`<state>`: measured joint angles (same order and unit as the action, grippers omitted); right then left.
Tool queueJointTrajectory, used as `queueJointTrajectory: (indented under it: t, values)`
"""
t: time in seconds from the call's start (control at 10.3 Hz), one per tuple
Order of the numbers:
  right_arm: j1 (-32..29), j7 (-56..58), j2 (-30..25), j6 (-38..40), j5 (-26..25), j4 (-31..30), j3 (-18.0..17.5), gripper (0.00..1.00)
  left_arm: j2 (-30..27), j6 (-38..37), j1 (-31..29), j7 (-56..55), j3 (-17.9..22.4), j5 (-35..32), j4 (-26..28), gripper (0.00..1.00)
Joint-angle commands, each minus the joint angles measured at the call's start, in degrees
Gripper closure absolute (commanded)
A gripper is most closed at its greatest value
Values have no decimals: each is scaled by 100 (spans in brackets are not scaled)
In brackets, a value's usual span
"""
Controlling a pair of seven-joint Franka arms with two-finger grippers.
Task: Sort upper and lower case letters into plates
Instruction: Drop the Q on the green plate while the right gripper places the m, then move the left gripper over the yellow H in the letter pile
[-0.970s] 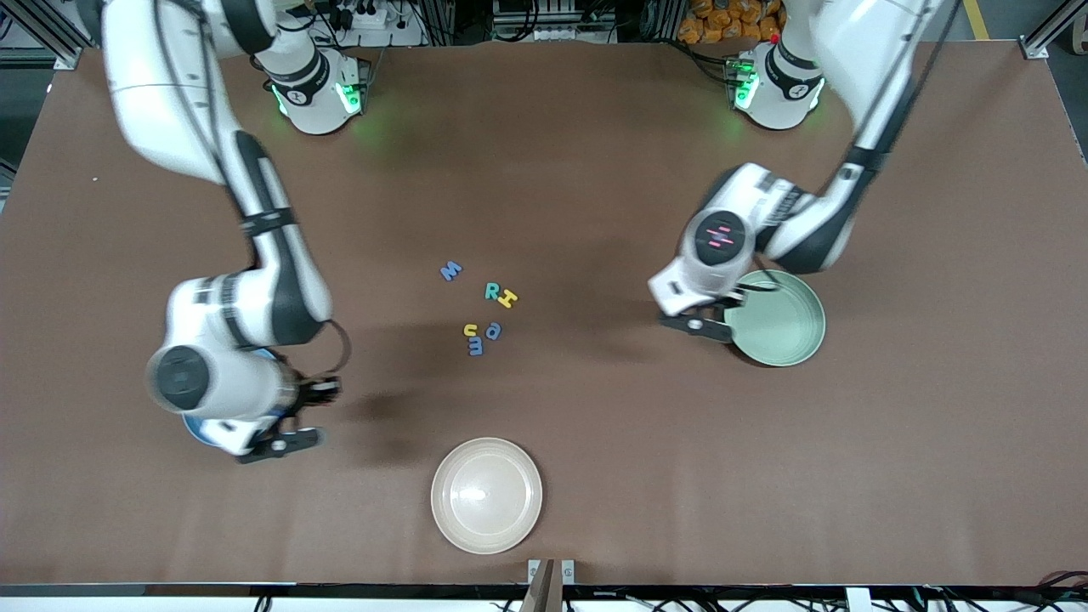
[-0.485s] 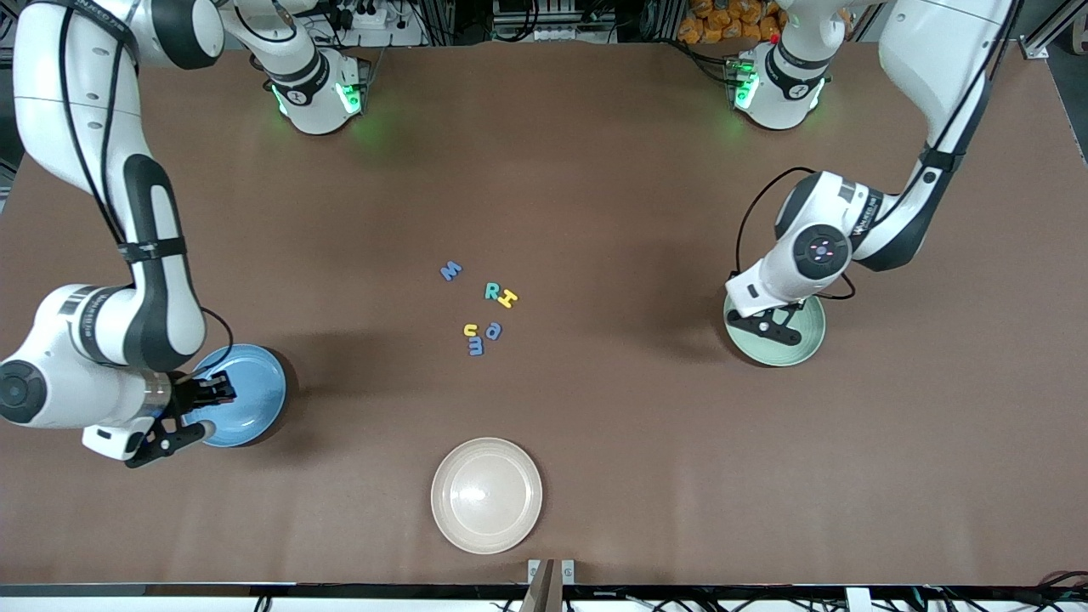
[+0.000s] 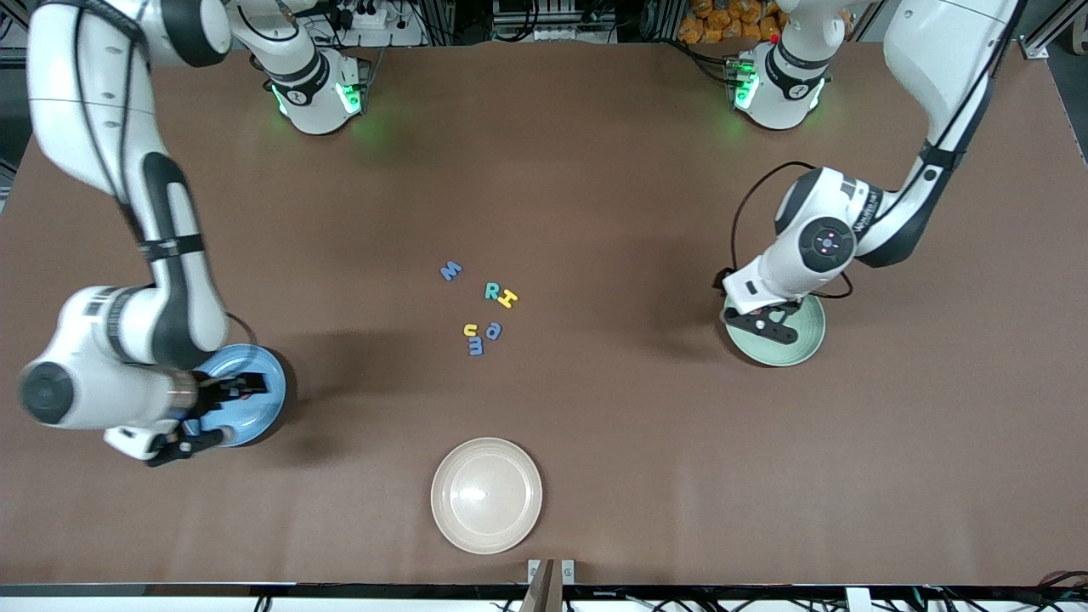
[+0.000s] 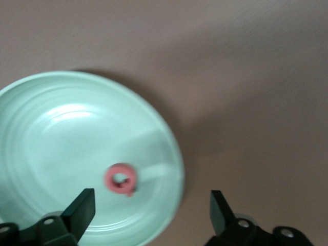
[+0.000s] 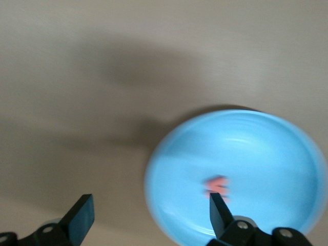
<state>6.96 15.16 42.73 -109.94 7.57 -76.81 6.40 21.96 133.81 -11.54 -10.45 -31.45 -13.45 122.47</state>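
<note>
Now both grippers are seen released, each over its own plate. The left gripper (image 3: 759, 320) hangs over the green plate (image 3: 799, 344) with its fingers (image 4: 82, 207) spread wide, and a red letter (image 4: 121, 179), seemingly a small one, is seen lying free in that plate in the left wrist view. The right gripper (image 3: 208, 412) is poised over the blue plate (image 3: 263, 404), likewise parted, and a second red letter (image 5: 217, 186) lies in that plate; its shape is too blurred to be read.

A second ago both grippers were partly open and the arms were still moving beside the plates; half a second ago they had arrived over the plates. The fingers have since been opened wide, so two letters are judged to have been delivered at once.

Six letters (image 3: 480, 310) are left in a loose cluster mid-tabletop, between the two plates: a blue M, a teal R, a yellow H, a yellow u, a blue m and another blue small letter. A beige plate (image 3: 486, 495), nearer the camera, is untouched. A return to the cluster is judged to be called for next.
</note>
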Motion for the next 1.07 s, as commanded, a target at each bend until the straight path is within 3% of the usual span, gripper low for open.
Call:
queueJointTrajectory:
  t: [0.0,0.19,0.39,0.68,0.97]
  values:
    - [795,-1354,-37,-1,51,-19,45,0,202,-13,648,-1652,-256,167,-520,0]
    - [1340,-1760,-28,-80,69,-10,36,0,710,-22,1371,-2852,-230,150,-1240,0]
    - [1816,-2401,-11,-395,69,-36,36,0,1124,-22,1723,-4020,-222,141,-1681,0]
    - [1827,-2448,-2,-432,69,-45,36,0,1730,-13,2408,-6759,-161,97,-2339,0]
    - [2089,-2719,7,-694,394,-132,36,0,1995,-5,3611,-8801,777,141,-2789,0]
